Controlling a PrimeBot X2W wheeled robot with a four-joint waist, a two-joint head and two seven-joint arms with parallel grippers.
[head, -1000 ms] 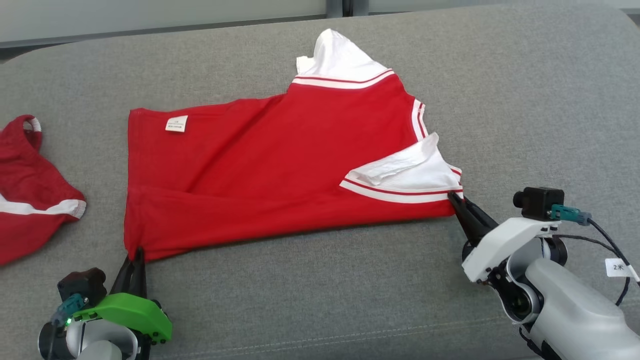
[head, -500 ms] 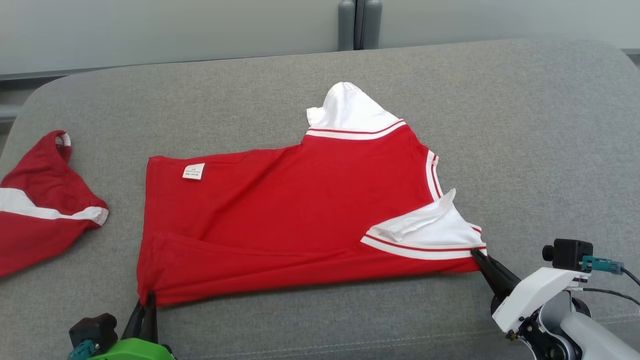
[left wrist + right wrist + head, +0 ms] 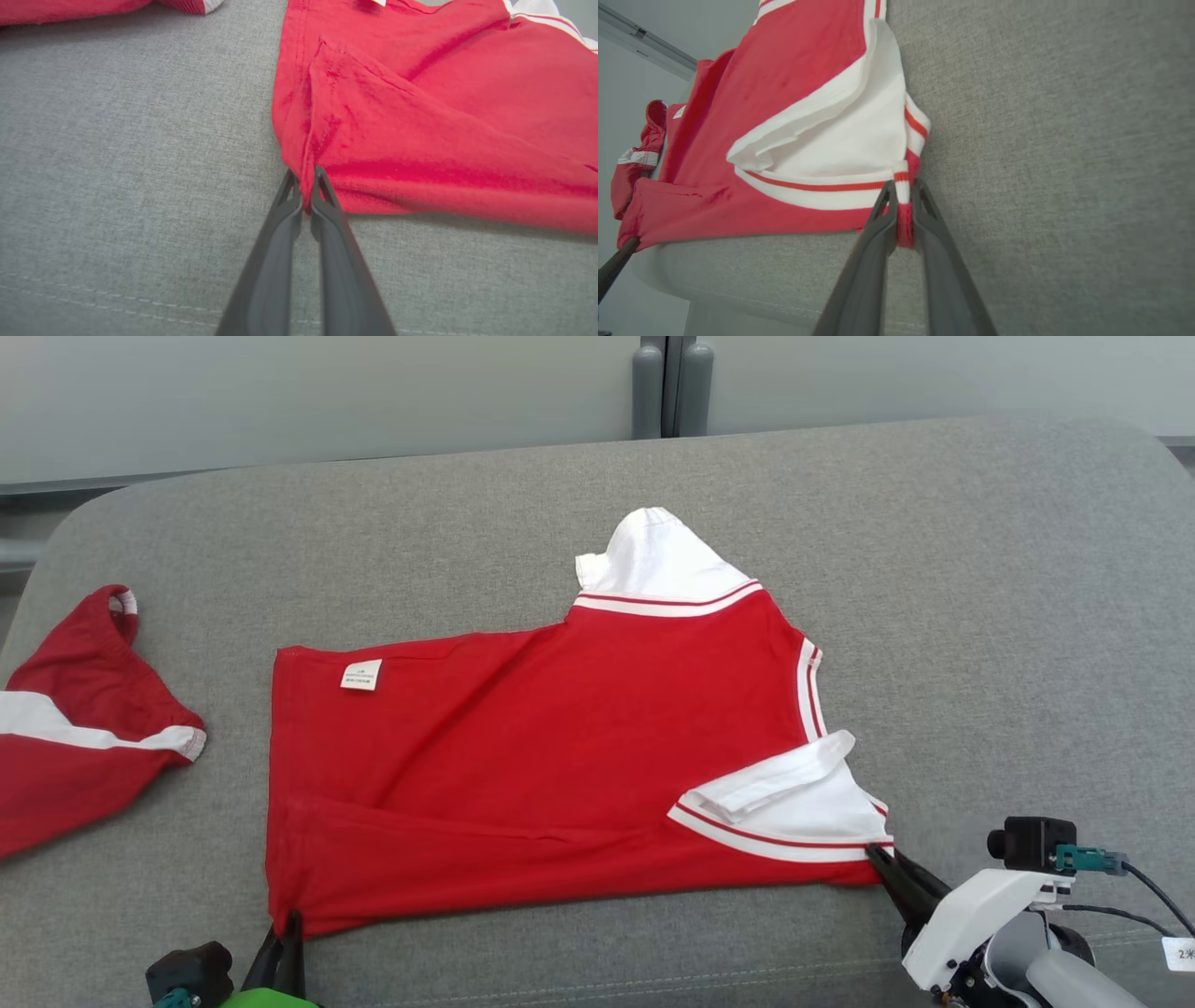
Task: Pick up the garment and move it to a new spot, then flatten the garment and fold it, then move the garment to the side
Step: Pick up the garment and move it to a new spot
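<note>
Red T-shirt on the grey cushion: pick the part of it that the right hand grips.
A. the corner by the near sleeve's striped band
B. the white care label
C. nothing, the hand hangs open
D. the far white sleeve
A: in the right wrist view the right hand is pinched shut on the red T-shirt at the corner just below the striped band of the near sleeve.
</note>
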